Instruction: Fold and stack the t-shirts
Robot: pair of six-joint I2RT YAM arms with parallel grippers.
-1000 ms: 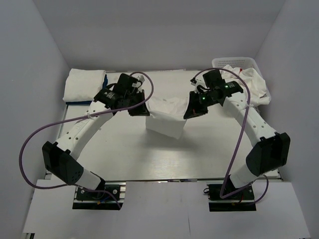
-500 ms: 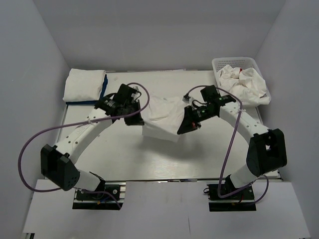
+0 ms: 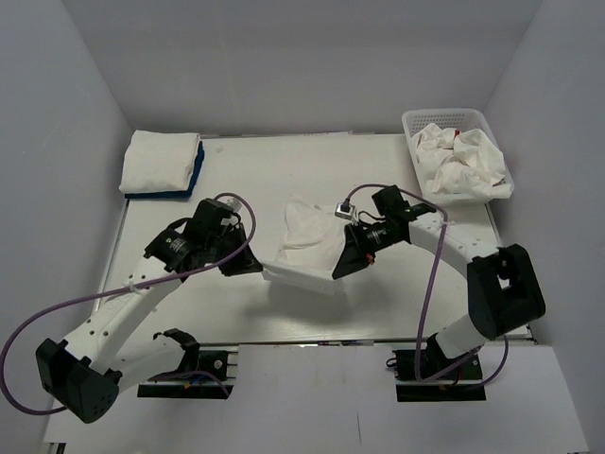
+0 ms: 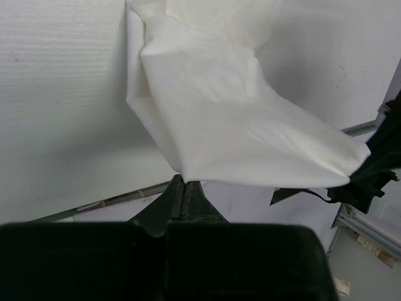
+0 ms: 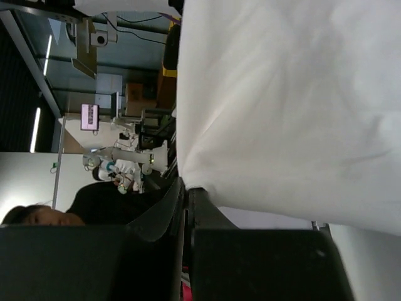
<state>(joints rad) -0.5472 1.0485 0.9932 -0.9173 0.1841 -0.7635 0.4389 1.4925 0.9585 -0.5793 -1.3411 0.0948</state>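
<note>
Nearest the arm bases, the left gripper [image 3: 250, 269] and the right gripper [image 3: 341, 267] each have their jaws pressed together on a near corner of one white t-shirt [image 3: 307, 238]; it hangs between them over the middle of the bench [image 3: 265, 170], its near edge raised, its far part seemingly draped down to the surface.

This looks like the laying-out or first fold; to do it well, keep both corners level and the edge between them taut but not stretched; bring them down together, and let go only once the cloth lies flat, or one side will bunch.

The left wrist view shows what the overhead hides: the left gripper [image 4: 182, 187] nips only a thin corner, so the hold looks slight; creases run across the cloth above it. The right wrist view shows the right gripper [image 5: 186, 189] likewise nipping an edge, with almost no bench in sight.

Only the overhead shows the far end: a folded stack [image 3: 161, 161], white over blue, at the far left; a basket [image 3: 412, 120] heaped with unfolded shirts [image 3: 465, 161] at the far right.
</note>
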